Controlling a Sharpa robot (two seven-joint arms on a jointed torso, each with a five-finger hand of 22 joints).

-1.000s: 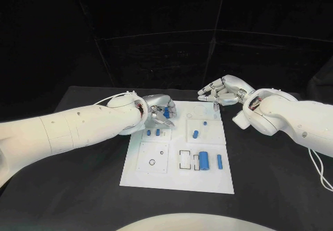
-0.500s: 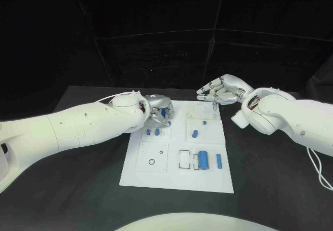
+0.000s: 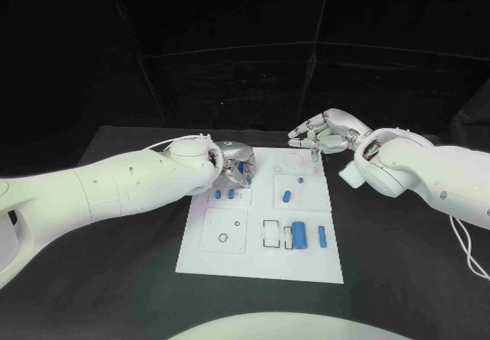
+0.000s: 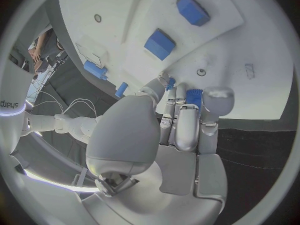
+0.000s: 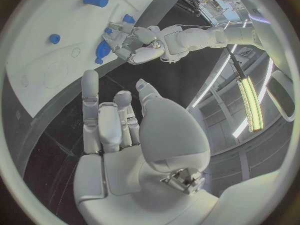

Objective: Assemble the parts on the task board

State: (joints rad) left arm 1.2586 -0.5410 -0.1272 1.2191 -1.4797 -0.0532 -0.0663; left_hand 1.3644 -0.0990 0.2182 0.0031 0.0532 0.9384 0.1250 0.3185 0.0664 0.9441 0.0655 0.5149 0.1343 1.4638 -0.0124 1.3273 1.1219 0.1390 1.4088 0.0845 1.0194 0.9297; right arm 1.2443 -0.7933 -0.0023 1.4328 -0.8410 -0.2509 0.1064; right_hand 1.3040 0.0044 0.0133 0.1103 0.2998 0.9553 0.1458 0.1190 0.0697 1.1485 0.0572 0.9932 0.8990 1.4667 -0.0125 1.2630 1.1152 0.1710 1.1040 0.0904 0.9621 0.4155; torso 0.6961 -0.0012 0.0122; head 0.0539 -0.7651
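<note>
Two white arms reach over the white board (image 3: 260, 265) on the black table (image 3: 112, 283). The left hand (image 3: 234, 161) sits over the board's far left corner, its fingers (image 4: 185, 130) curled down close together. A small blue piece (image 4: 194, 96) is gripped at their tips, pinched between the thumb and the fingers right above the board's surface; in the right wrist view the same hand shows a blue piece among its fingers too. Just beside that hand, nearer the robot, two small blue blocks (image 3: 224, 194) stand side by side on the board; the left wrist view shows them as two blue blocks (image 4: 160, 44) just past the fingertips. Farther from the left hand, toward the board's middle, lie a short blue peg (image 3: 289, 197) and a tiny blue dot (image 3: 302, 180). Well away from it, near the board's near right part, a thick blue cylinder (image 3: 300, 235) lies next to a thin blue rod (image 3: 323, 237).

The right hand (image 3: 326, 133) hovers above the board's far right corner, apart from the surface. It holds nothing: its fingers (image 5: 91, 105) are partly curled and a little apart, the thumb set off to one side. Below and ahead of it, a faint circle (image 3: 293, 162) is marked on the board. The two hands are near each other but not touching.
</note>
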